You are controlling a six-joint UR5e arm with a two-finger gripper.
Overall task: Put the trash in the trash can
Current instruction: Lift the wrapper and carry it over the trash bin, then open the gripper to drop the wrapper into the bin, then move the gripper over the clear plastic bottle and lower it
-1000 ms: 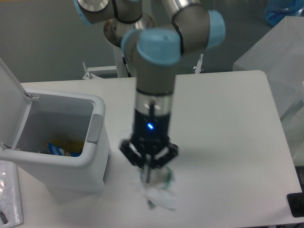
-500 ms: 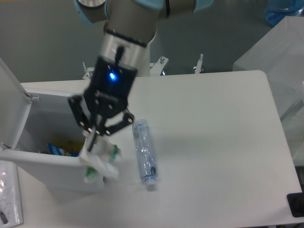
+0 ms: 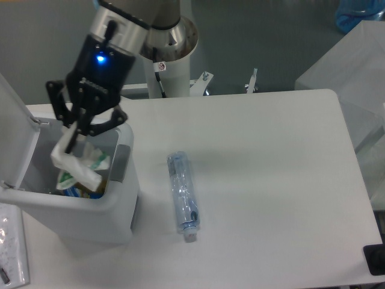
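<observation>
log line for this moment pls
gripper: shut on crumpled clear-white wrapper | wrapper: over open white plastic bin | clear bluish plastic bottle: lying on table | left: release wrapper, fetch bottle

Trash can point(image 3: 114, 214): smooth white plastic, slight sheen, matt grey panel. Wrapper point(image 3: 81, 165): crumpled clear-white film with green bits. Bottle point(image 3: 182, 191): clear bluish plastic, glossy, creased. Table point(image 3: 271, 180): smooth matt white surface
</observation>
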